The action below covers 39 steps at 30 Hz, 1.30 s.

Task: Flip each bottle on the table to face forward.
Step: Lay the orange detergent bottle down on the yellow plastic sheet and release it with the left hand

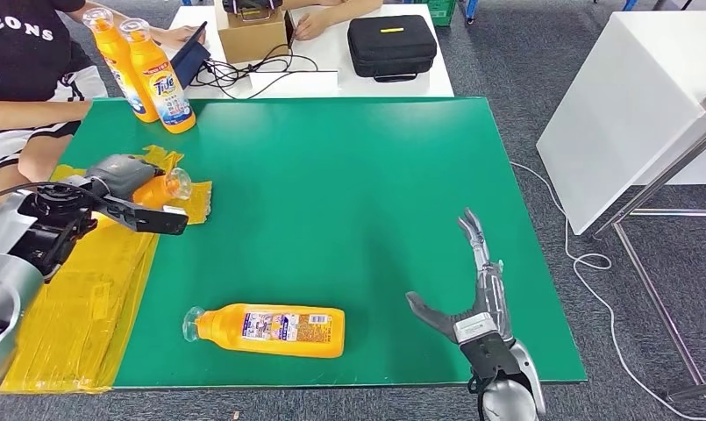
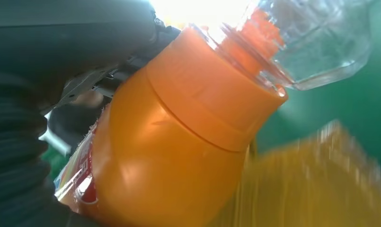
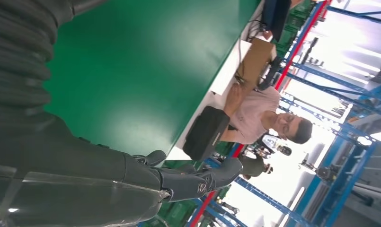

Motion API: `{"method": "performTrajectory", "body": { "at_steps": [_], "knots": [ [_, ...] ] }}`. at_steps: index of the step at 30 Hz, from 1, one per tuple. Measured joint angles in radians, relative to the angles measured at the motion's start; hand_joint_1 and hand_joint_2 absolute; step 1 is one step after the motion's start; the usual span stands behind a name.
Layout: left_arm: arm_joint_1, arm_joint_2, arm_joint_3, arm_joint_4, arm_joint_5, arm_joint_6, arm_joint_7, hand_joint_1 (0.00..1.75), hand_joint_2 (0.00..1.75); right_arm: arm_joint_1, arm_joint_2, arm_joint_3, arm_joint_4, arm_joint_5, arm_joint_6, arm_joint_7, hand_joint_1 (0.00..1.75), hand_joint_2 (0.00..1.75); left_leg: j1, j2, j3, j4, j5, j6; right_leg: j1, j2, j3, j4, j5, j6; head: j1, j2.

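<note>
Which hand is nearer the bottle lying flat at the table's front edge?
Right. The open right hand hovers just beside the lying bottle, on its base side. The left hand is farther back at the table's left, gripping another bottle.

We list a green table (image 1: 349,219) with yellow sheeting (image 1: 77,307) at one edge, and orange bottles with clear caps: one lying (image 1: 270,330), its label white and patterned, and two upright (image 1: 160,83) with blue-and-white labels. We also note a black case (image 1: 391,46), a brown box (image 1: 253,35), and a silver-grey right hand (image 1: 476,298) with dark fingers.
</note>
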Motion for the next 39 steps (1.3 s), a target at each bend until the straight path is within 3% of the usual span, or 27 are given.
{"method": "performTrajectory", "body": {
  "at_steps": [4,10,11,14,15,27,33,39],
  "knots": [
    [-0.027,-0.003,-0.022,0.079,0.023,-0.097,0.018,1.75,1.75,0.018,0.002,-0.003,-0.010,0.017,0.007,0.012,0.00,1.75,0.000,0.000,0.000,0.000,0.000,0.000,0.000,0.000,0.000,0.000,0.000,0.000,0.000,0.000],
    [-0.033,-0.020,-0.041,0.152,0.041,-0.191,0.044,1.61,1.75,0.025,0.002,-0.003,-0.012,0.037,0.011,0.034,0.00,1.75,0.000,0.000,0.000,0.000,0.000,0.000,0.000,0.000,0.000,0.000,0.000,0.000,0.000,0.000],
    [-0.033,-0.025,-0.043,0.158,0.044,-0.198,0.047,1.37,1.75,0.025,0.002,-0.003,-0.012,0.038,0.011,0.036,0.00,1.75,0.000,0.000,0.000,0.000,0.000,0.000,0.000,0.000,0.000,0.000,0.000,0.000,0.000,0.000],
    [-0.032,-0.035,-0.049,0.172,0.050,-0.206,0.052,0.17,1.75,0.025,0.002,-0.003,-0.012,0.040,0.011,0.040,0.00,1.75,0.000,0.000,0.000,0.000,0.000,0.000,0.000,0.000,0.000,0.000,0.000,0.000,0.000,0.000],
    [-0.032,-0.038,-0.049,0.176,0.052,-0.211,0.052,0.00,1.75,0.025,0.002,-0.003,-0.012,0.041,0.011,0.041,0.00,1.75,0.000,0.000,0.000,0.000,0.000,0.000,0.000,0.000,0.000,0.000,0.000,0.000,0.000,0.000],
    [-0.029,-0.080,-0.044,0.192,0.186,-0.242,-0.045,0.00,1.75,0.011,-0.002,-0.002,-0.011,0.040,0.013,0.063,0.00,1.75,0.000,0.000,0.000,0.000,0.000,0.000,0.000,0.000,0.000,0.000,0.000,0.000,0.000,0.000],
    [-0.030,-0.096,0.014,0.165,0.377,-0.192,-0.147,0.00,1.75,0.006,-0.008,0.008,-0.011,0.041,0.013,0.075,0.00,1.75,0.000,0.000,0.000,0.000,0.000,0.000,0.000,0.000,0.000,0.000,0.000,0.000,0.000,0.000],
    [-0.031,-0.104,0.053,0.138,0.409,-0.177,-0.163,0.00,1.75,0.004,-0.013,0.018,-0.011,0.043,0.013,0.077,0.00,1.75,0.000,0.000,0.000,0.000,0.000,0.000,0.000,0.000,0.000,0.000,0.000,0.000,0.000,0.000]
  ]
}}
